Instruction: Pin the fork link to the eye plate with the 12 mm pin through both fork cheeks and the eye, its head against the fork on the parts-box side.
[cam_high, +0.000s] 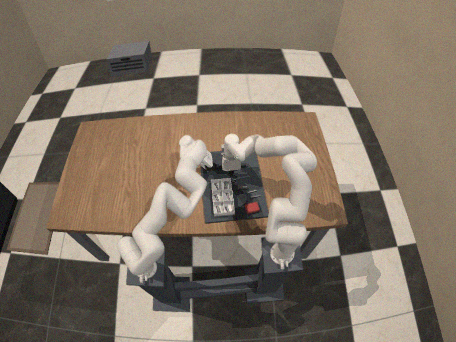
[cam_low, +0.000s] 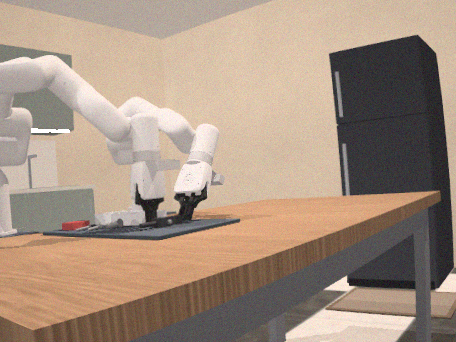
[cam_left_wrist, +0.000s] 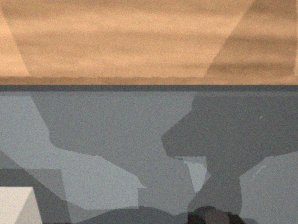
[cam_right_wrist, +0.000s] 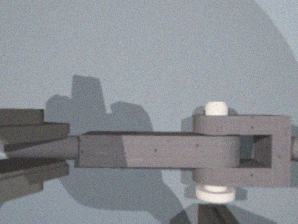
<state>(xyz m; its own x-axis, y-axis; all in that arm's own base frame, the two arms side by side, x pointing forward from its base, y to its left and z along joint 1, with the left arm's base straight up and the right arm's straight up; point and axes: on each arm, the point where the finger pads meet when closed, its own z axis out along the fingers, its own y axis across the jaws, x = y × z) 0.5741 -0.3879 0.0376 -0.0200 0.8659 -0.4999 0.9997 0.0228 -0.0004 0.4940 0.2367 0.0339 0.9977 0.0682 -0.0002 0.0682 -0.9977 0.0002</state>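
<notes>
In the right wrist view the fork link (cam_right_wrist: 280, 150) straddles the rounded end of the eye plate (cam_right_wrist: 155, 150). The white pin (cam_right_wrist: 216, 108) crosses both cheeks; its tip protrudes past the upper cheek and its head is beside the lower cheek, where a small gap seems to show. My left gripper (cam_right_wrist: 51, 146) (cam_low: 185, 217) is shut on the eye plate's round stem; its tips barely enter the left wrist view. My right gripper (cam_right_wrist: 215, 210) (cam_low: 151, 219) is shut and empty, its fingertips just beyond the pin head, partly out of frame.
The white parts box (cam_high: 218, 196) (cam_left_wrist: 15, 207) stands on the dark mat (cam_high: 243, 217), in front of the grippers. A red block (cam_high: 252, 207) (cam_low: 75, 225) and several thin loose parts lie beside it. Both arms are close together over the mat's back part.
</notes>
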